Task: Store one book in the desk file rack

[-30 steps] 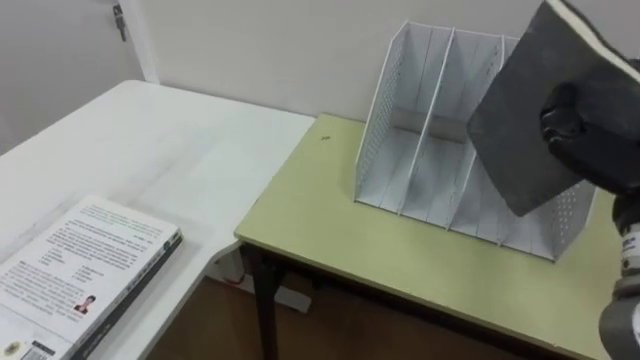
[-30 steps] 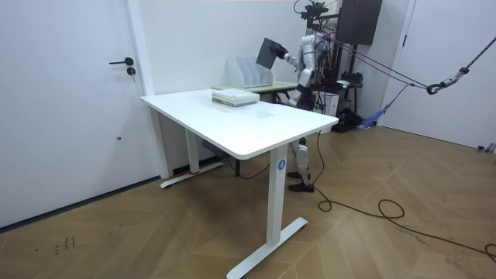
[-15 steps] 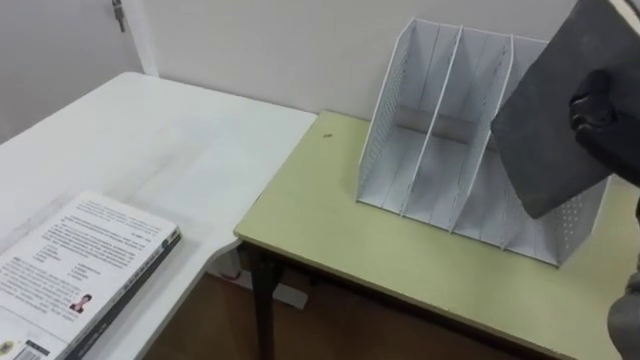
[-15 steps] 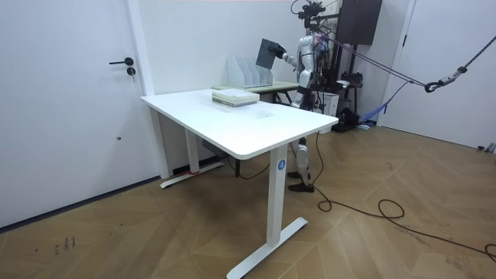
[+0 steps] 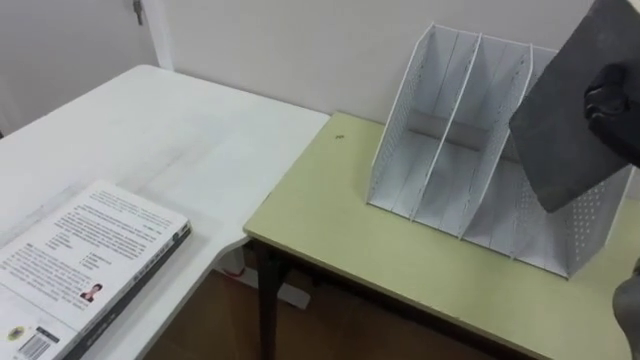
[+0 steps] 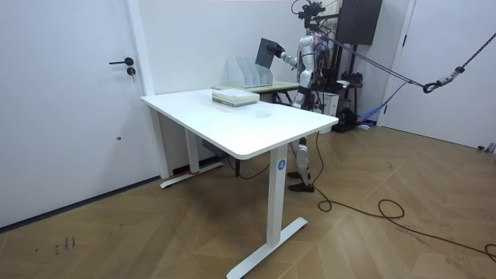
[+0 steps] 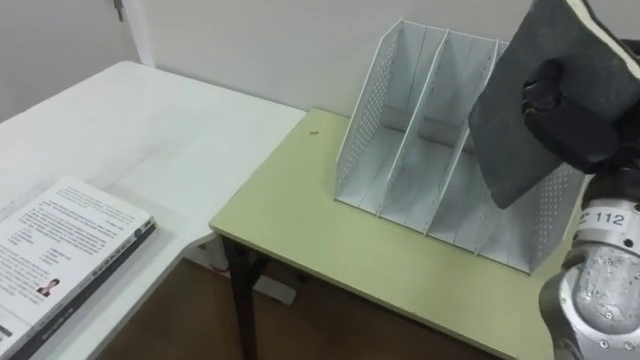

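Note:
A dark grey book (image 7: 515,120) hangs tilted in the air, with my right hand (image 7: 568,112) shut on its right edge. It is in front of and above the right-hand slots of the white perforated file rack (image 7: 400,130), hiding part of them. The rack stands on the pale green desk (image 7: 300,225) against the wall, and its visible slots hold nothing. In the room view I stand at the desk with the book (image 6: 267,51) raised over the rack (image 6: 246,74). My left hand (image 6: 297,81) hangs low at my side there.
A white table (image 5: 150,130) adjoins the green desk on my left. A second book with a white printed cover (image 5: 80,265) lies near its front edge. The wall is close behind the rack, and a gap to the floor opens between the two tables.
The view has shifted a little. The book stays in my right hand and has edged slightly towards the rack's right end. Rack and white book have not moved.

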Motion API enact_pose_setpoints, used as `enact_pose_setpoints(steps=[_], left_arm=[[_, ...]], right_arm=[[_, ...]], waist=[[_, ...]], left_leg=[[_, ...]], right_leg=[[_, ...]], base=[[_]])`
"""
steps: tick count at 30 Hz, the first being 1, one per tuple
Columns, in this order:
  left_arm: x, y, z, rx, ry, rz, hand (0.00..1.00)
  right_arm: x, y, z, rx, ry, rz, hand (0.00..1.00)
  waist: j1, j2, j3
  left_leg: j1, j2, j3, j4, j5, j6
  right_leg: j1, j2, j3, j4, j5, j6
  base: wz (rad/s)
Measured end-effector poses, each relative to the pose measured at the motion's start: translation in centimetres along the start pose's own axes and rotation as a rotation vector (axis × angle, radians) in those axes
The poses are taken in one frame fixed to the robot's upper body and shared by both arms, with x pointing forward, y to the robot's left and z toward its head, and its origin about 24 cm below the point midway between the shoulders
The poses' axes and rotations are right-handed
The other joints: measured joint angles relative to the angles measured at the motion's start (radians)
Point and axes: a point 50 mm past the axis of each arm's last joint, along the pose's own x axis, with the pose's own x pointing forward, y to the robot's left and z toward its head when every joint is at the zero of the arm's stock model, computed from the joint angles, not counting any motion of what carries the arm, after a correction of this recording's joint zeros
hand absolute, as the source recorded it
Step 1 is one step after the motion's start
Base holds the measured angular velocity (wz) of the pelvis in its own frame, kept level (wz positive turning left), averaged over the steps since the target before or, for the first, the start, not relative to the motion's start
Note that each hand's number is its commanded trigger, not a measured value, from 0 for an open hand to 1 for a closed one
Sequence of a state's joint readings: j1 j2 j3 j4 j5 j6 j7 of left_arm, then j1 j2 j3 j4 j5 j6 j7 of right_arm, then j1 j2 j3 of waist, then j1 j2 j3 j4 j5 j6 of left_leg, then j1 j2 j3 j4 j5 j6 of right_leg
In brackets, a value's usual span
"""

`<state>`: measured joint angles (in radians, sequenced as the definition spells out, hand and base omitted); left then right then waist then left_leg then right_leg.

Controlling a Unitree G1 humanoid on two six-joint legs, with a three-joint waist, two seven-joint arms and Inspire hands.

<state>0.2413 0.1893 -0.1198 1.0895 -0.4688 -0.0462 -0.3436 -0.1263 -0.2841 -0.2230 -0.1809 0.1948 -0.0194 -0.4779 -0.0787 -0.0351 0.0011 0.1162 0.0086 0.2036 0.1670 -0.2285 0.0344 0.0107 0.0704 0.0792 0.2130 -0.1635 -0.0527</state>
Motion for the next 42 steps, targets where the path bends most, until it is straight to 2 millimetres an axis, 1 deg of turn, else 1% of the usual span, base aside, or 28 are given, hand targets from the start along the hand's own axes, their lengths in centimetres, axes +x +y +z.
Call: enact_pose_setpoints(steps=[2,7,10,15,21,29,30,31,32,34,35,38,39,42], left_arm=[[0.0,0.0,0.0,0.000,0.002,-0.002,0.00],[0.1,-0.1,0.0,-0.003,0.011,-0.001,0.00],[0.1,-0.1,0.0,-0.012,0.014,0.001,0.00],[0.1,0.0,0.0,-0.024,0.020,0.005,0.00],[0.1,0.0,0.0,-0.026,0.019,0.008,0.00],[0.1,0.0,0.1,-0.026,0.020,0.011,0.00],[0.1,0.0,0.1,-0.026,0.019,0.010,0.00],[0.1,0.1,0.1,-0.024,0.018,0.011,0.00],[0.1,0.1,0.2,-0.018,0.018,0.012,0.00],[0.1,0.2,0.3,-0.014,0.017,0.019,0.00],[0.0,0.3,0.3,-0.013,0.016,0.025,0.00],[0.0,0.5,0.4,-0.009,0.015,0.039,0.00],[0.0,0.6,0.6,-0.007,0.013,0.043,0.00],[-0.1,0.8,0.8,0.009,0.015,0.050,0.00]], right_arm=[[0.3,-0.3,-0.3,-0.007,0.013,-0.031,1.00],[1.3,-0.8,-1.0,-0.046,0.047,-0.076,1.00],[1.6,-1.3,-0.9,-0.055,0.050,-0.117,1.00],[2.1,-1.1,-0.4,-0.047,0.038,-0.141,1.00],[3.4,-1.5,0.5,-0.055,0.003,-0.176,1.00],[3.6,-1.9,0.4,-0.059,0.006,-0.202,1.00],[3.6,-1.9,0.4,-0.059,0.007,-0.201,1.00],[3.6,-1.9,0.3,-0.061,0.010,-0.202,1.00],[3.6,-1.9,0.1,-0.068,0.020,-0.204,1.00],[3.6,-1.9,-0.4,-0.079,0.036,-0.204,1.00],[3.5,-1.9,-0.6,-0.085,0.043,-0.201,1.00],[3.6,-1.9,-1.0,-0.098,0.060,-0.197,1.00],[3.6,-2.0,-1.2,-0.110,0.067,-0.196,1.00],[3.9,-2.4,-1.5,-0.145,0.078,-0.195,1.00]], waist=[[-0.002,0.004,-0.0020],[0.001,0.006,-0.0033],[0.006,0.006,-0.0033],[0.004,0.004,-0.0032],[0.003,0.003,-0.0030],[0.005,0.000,-0.0017],[0.006,-0.008,0.0028],[0.007,-0.004,0.0007],[0.009,-0.013,0.0046],[0.011,-0.018,0.0043],[0.011,-0.023,0.0057],[0.013,-0.030,0.0042],[0.020,-0.030,0.0036],[0.030,-0.039,0.0019]], left_leg=[[0.000,0.000,-0.003,-0.001,0.000,0.000],[0.002,0.000,-0.003,-0.001,0.000,0.000],[0.002,0.000,-0.003,-0.001,0.000,0.000],[0.002,0.000,-0.003,-0.001,0.000,0.000],[0.003,0.000,-0.003,0.000,0.000,0.000],[0.004,0.000,-0.003,0.000,0.000,0.000],[0.004,0.000,-0.002,0.000,0.000,0.000],[0.006,0.000,-0.002,0.000,0.000,0.000],[0.008,0.000,-0.003,-0.001,0.000,0.000],[0.008,0.000,-0.003,-0.001,0.000,0.000],[0.008,0.000,-0.003,-0.001,0.000,0.000],[0.008,0.000,-0.005,-0.001,0.000,0.000],[0.008,0.000,-0.007,-0.001,0.000,0.000],[0.007,0.000,-0.012,-0.001,0.000,0.000]], right_leg=[[0.003,0.000,-0.002,-0.007,0.002,0.000],[0.006,0.000,-0.003,-0.009,0.002,0.000],[0.007,0.000,-0.003,-0.009,0.002,0.000],[0.007,0.000,-0.003,-0.010,0.002,-0.001],[0.007,0.000,-0.003,-0.010,0.002,0.000],[0.007,0.000,-0.002,-0.009,0.002,0.000],[0.007,0.000,-0.002,-0.009,0.002,0.000],[0.009,0.000,-0.002,-0.009,0.002,0.000],[0.010,0.000,-0.003,-0.008,0.001,0.000],[0.011,0.000,-0.003,-0.008,0.002,0.000],[0.011,0.000,-0.004,-0.008,0.002,0.000],[0.011,0.000,-0.006,-0.008,0.002,0.000],[0.011,0.000,-0.006,-0.008,0.002,0.000],[0.011,-0.001,-0.011,-0.008,0.002,0.000]], base=[[0.02],[0.01],[0.00],[0.00],[0.00],[0.00],[0.00],[0.00],[0.00],[0.00],[0.00],[0.00],[0.00],[0.04]])
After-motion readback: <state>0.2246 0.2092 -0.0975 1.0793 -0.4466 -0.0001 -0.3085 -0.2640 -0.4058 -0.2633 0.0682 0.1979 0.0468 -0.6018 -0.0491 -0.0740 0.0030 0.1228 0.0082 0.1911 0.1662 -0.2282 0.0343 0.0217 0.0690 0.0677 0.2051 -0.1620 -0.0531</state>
